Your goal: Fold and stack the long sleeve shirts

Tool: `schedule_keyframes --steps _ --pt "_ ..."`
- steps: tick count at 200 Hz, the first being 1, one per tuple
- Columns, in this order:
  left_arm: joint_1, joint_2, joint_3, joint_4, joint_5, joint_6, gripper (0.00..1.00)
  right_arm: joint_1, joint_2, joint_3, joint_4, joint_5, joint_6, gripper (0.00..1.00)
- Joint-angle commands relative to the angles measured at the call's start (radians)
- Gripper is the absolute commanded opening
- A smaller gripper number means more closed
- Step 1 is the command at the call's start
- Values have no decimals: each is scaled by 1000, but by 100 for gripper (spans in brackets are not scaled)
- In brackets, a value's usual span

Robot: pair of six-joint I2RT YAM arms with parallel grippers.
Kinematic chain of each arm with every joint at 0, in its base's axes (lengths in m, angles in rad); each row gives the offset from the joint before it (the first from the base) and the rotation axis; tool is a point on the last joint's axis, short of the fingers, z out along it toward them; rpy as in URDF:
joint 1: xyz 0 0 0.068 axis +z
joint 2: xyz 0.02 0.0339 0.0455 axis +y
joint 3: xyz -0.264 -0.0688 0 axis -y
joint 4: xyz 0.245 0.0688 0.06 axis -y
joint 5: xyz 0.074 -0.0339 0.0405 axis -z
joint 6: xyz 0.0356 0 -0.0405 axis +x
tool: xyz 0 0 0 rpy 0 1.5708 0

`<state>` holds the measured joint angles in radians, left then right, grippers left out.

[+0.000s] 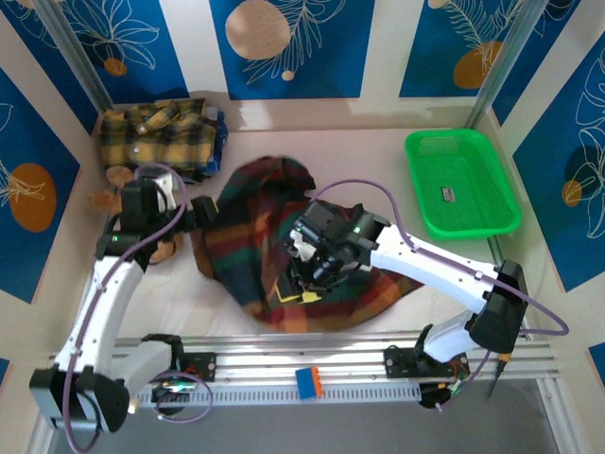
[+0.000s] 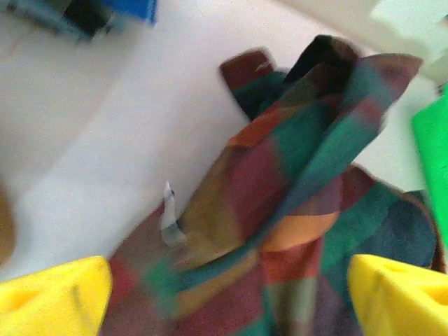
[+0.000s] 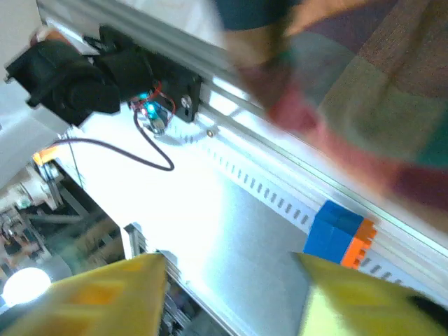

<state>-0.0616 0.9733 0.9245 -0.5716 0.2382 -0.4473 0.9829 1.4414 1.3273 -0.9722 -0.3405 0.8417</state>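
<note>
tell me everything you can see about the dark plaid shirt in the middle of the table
The dark plaid shirt is soft woven cloth in dark green, navy, red and orange checks. It lies unfolded in a crumpled heap on the table, one part bunched up toward the back. A small white label shows on it. The right gripper hangs over its near part, the left gripper at its left edge; both open, neither clamped on it.

Crumpled shirt in the centre, folded shirt behind it at left, basket at right.
</note>
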Motion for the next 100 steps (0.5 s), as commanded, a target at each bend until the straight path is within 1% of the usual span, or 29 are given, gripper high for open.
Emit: schedule_keyframes --steps 1,9,17,28,32,45,53,66,77,85,100 --pt "9 -65 -45 -91 -125 -41 92 -17 -83 77 -89 -107 -79 62" --pt "10 -75 -47 -119 -149 -61 94 -46 -101 82 -121 -122 -107 63" --pt "8 -78 -44 -141 -153 -81 95 -102 -119 83 -147 -128 -128 65" --pt "7 -79 -43 -144 -117 -117 96 -206 -137 80 -173 -120 -156 66" --pt "5 -80 -45 -140 -99 -131 100 -251 -139 81 -182 -106 -165 66" --pt "-13 -75 -58 -129 -57 -168 100 -387 -120 96 -216 -17 -200 66" --pt "-33 -65 -59 -143 -63 -174 100 -451 -92 112 -234 74 -237 66" --pt "-73 -38 -60 -166 -80 -171 100 -513 -23 137 -242 277 -297 65" --pt "-106 3 -60 -171 -73 -169 99 -565 41 136 -226 400 -327 64" --pt "-143 41 -59 -170 -66 -163 98 -607 81 123 -200 442 -334 63" --pt "-225 129 -38 -178 -100 -140 96 -680 146 76 -107 427 -339 61"
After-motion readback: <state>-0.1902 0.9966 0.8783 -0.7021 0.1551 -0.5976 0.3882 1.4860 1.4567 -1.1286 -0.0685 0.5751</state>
